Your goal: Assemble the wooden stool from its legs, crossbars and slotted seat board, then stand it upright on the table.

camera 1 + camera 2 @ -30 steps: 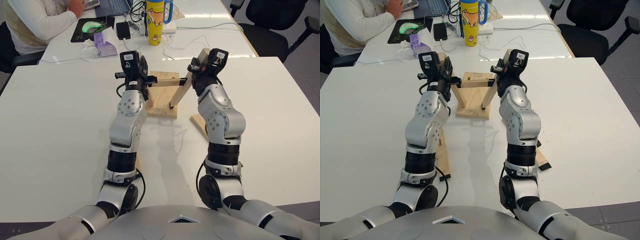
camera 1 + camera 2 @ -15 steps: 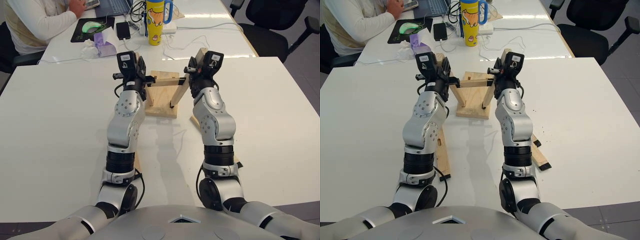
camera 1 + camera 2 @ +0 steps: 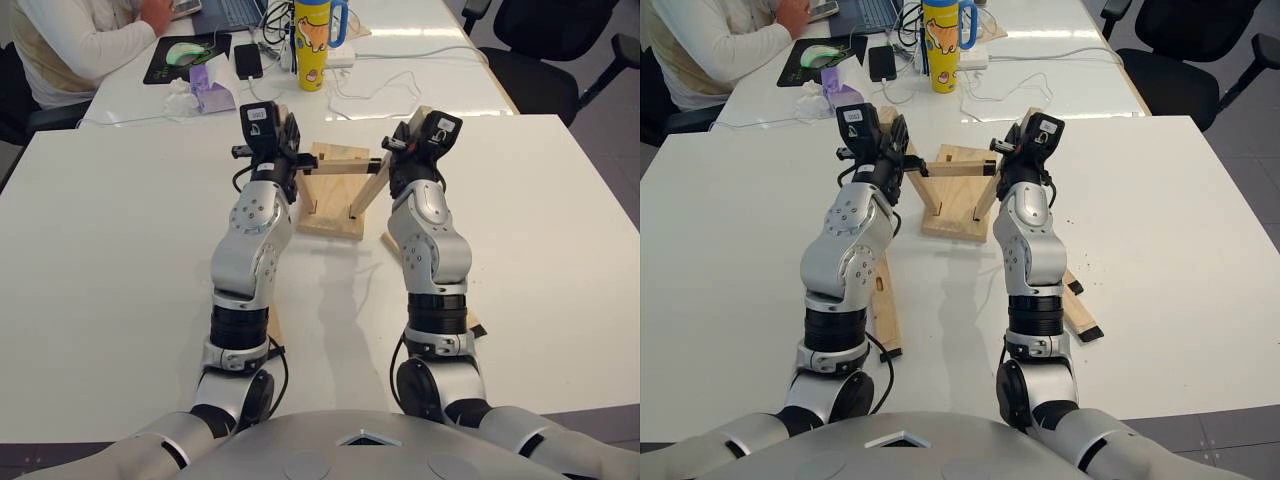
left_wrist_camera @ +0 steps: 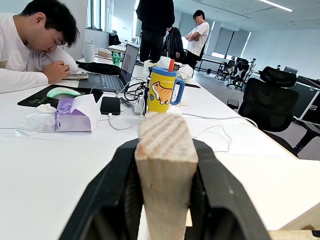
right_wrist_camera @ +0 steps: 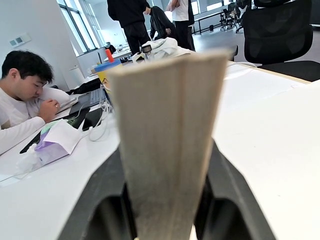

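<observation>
The slotted seat board (image 3: pixel 335 218) lies flat at the far middle of the white table. Two legs rise from it, joined by a crossbar (image 3: pixel 340 168). My left gripper (image 3: pixel 283 152) is shut on the top of the left leg (image 3: pixel 306 192); its end sits between the black fingers (image 4: pixel 112 190) in the left wrist view. My right gripper (image 3: pixel 408 142) is shut on the top of the slanted right leg (image 3: pixel 370 190), whose end (image 5: pixel 162 125) stands between the jaws in the right wrist view.
A loose wooden plank (image 3: pixel 883 300) lies under my left arm, and more loose pieces (image 3: pixel 1077 312) lie beside my right arm. Behind the table stand a yellow mug (image 3: pixel 311 40), a tissue pack (image 3: pixel 205 92), a phone (image 3: pixel 247 60) and cables. A person sits at the far left.
Both grippers have shifted a little to the right with the leg frame held between them, and the right leg leans more to the right.
</observation>
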`<state>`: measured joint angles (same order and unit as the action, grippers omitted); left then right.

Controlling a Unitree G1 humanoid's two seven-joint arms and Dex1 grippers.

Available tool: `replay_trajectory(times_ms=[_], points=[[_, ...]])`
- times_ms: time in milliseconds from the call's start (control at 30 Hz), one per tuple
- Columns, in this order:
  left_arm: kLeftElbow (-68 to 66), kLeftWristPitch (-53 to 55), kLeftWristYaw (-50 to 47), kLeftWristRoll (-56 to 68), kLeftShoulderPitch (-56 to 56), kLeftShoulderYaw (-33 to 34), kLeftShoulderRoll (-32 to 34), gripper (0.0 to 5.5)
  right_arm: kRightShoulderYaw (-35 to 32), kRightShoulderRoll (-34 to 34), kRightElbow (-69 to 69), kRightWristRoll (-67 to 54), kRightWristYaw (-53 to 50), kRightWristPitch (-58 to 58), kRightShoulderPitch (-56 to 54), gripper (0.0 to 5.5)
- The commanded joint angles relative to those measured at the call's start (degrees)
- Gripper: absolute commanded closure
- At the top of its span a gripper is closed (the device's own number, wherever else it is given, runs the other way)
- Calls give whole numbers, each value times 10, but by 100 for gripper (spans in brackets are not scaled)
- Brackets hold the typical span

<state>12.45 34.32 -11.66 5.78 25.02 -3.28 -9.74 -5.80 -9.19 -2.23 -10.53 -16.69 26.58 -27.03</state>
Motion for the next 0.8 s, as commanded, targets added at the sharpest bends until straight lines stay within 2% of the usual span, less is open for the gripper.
replay_trajectory(times_ms=[33,467,800], points=[[23,2,5,7,-24,-14,-22,445,13,-29,10,1,-7,22,41,448],[-1,-4,-29,1,-29,-11,-30,445,24,-30,6,-12,13,22,63,448],[-26,-17,-34,-42,-45,-56,-6,445,29,-27,-3,-14,21,24,66,448]])
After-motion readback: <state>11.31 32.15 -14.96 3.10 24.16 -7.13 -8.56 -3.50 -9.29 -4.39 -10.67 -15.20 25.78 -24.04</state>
